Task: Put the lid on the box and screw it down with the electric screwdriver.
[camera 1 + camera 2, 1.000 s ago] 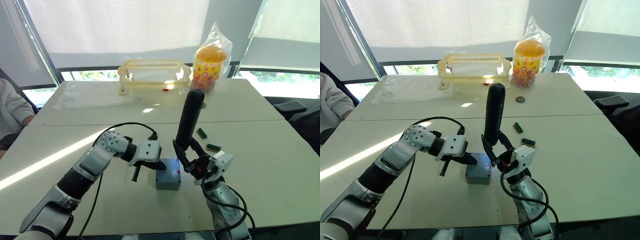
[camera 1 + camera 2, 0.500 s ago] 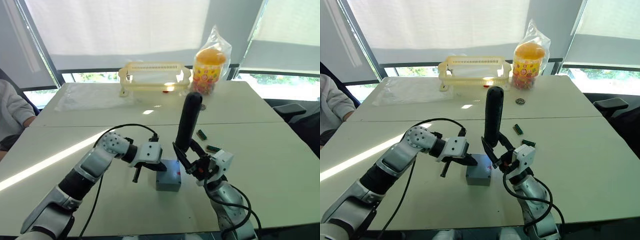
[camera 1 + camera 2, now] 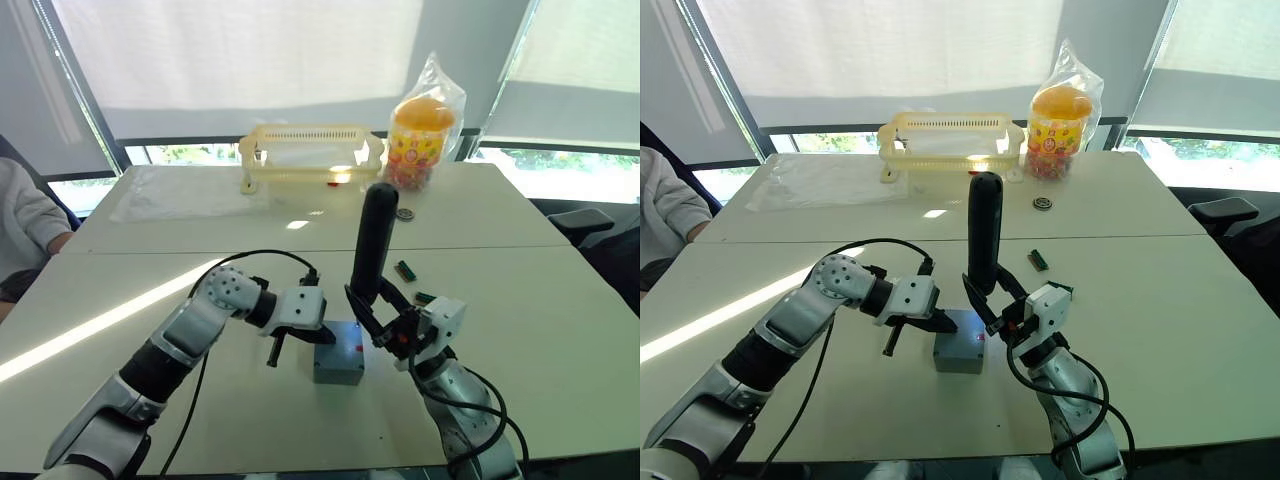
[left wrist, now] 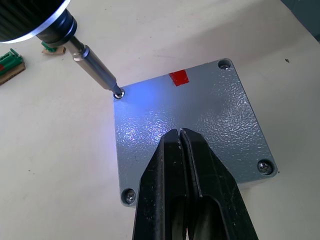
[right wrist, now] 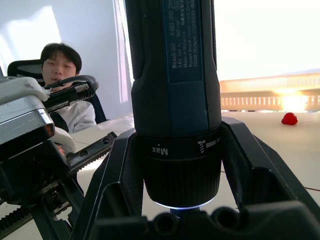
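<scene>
On the white table, left to right:
Left gripper [image 4: 180,150]: fingers pressed together, tips resting on the lid [image 4: 200,120].
Box [image 3: 338,355]: mid-table, lid seated on top.
Right gripper [image 3: 380,318]: clamped around the electric screwdriver [image 3: 373,240], upright, bit in a corner screw.

The right end effector [image 5: 180,220] grips the electric screwdriver [image 5: 175,95] upright, one black finger [image 5: 112,185] on each side of its ringed collar, where a light glows underneath. The left end effector [image 5: 75,92] shows alongside. A person [image 5: 65,80] sits beyond the tabletop [image 5: 295,145], where a small red object [image 5: 289,118] lies.
</scene>
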Motion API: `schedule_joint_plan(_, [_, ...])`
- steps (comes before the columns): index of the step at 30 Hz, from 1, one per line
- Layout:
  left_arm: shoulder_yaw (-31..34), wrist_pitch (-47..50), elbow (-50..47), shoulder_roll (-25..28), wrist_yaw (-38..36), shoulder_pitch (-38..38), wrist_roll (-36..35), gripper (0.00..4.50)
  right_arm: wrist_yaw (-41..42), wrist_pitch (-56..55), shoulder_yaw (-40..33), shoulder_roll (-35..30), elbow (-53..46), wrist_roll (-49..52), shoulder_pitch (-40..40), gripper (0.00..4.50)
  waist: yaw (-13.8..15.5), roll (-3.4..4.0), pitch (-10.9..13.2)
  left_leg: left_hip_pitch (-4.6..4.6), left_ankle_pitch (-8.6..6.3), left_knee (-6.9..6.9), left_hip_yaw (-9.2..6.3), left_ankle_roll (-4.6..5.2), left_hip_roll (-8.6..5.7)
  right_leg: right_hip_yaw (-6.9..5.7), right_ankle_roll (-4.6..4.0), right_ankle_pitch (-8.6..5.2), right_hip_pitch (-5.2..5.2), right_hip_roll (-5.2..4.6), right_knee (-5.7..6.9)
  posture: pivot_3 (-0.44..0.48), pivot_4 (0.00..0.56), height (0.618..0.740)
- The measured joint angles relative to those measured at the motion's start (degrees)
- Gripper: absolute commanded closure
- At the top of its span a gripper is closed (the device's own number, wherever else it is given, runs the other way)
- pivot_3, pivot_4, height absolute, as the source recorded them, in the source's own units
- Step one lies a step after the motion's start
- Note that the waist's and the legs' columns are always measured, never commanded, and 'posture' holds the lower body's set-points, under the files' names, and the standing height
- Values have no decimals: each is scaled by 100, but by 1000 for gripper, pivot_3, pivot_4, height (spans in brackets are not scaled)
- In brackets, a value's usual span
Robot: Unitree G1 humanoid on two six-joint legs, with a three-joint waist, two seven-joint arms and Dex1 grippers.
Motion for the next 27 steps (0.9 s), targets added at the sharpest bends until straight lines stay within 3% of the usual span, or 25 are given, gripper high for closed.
schedule_joint_plan(27, [1, -77, -12, -24, -12, 4, 10, 4500, -51, -45, -39, -2, 4, -160, 9, 2681, 6, -2, -2, -5, -2, -33, -5, -3, -1, -7, -14, -17, -8, -3, -12, 0, 150, 740])
